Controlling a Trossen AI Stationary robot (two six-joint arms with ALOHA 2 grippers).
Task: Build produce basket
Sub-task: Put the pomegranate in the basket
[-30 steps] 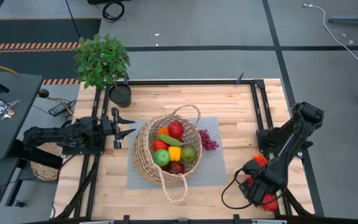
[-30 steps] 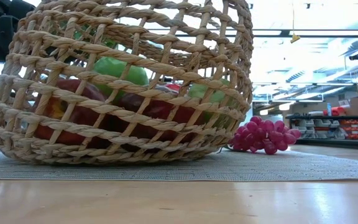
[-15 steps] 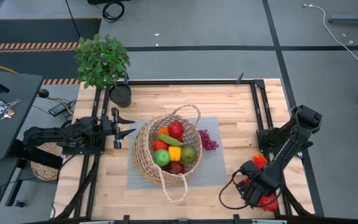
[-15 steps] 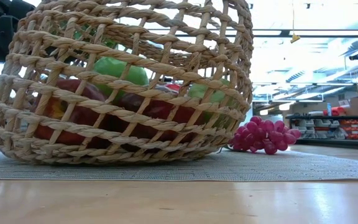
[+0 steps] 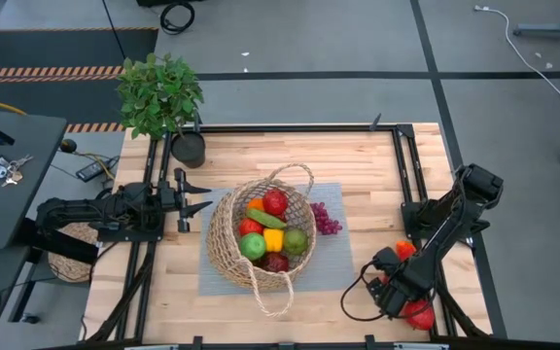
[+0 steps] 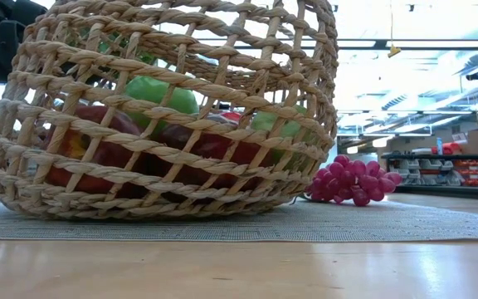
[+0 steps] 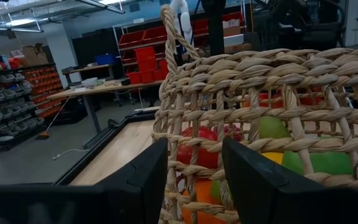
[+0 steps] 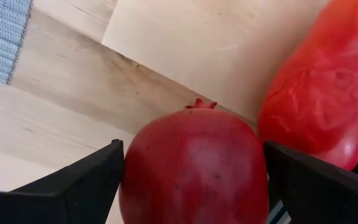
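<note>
The wicker basket (image 5: pixel 224 243) stands on a grey mat (image 5: pixel 333 267) at mid-table and holds several pieces of produce: red, green, yellow and orange. A purple grape bunch (image 5: pixel 326 219) lies on the mat just right of it. My right gripper (image 5: pixel 402 295) is at the table's near right corner, pointing down and open. A round red fruit (image 8: pixel 194 168) lies on the wood between its fingers, with a red pepper (image 8: pixel 319 87) close beside it. My left gripper (image 5: pixel 202 195) waits level and open by the basket's left wall (image 7: pixel 260 68). My right gripper comes at the round red fruit from above, one finger (image 8: pixel 73 186) at each of its two sides. The fruit rests on the table. I cannot tell whether the fingers touch it.
More red produce (image 5: pixel 420 314) and an orange-red piece (image 5: pixel 406 250) lie by the right arm. A potted plant (image 5: pixel 163 97) stands at the far left corner. Black frame rails run along the table's edges. Bare wood lies near the front edge.
My right gripper has sunk straight down toward the round red fruit at the near right corner, its fingers kept wide. The basket, the grapes and my left arm have stayed where they were.
</note>
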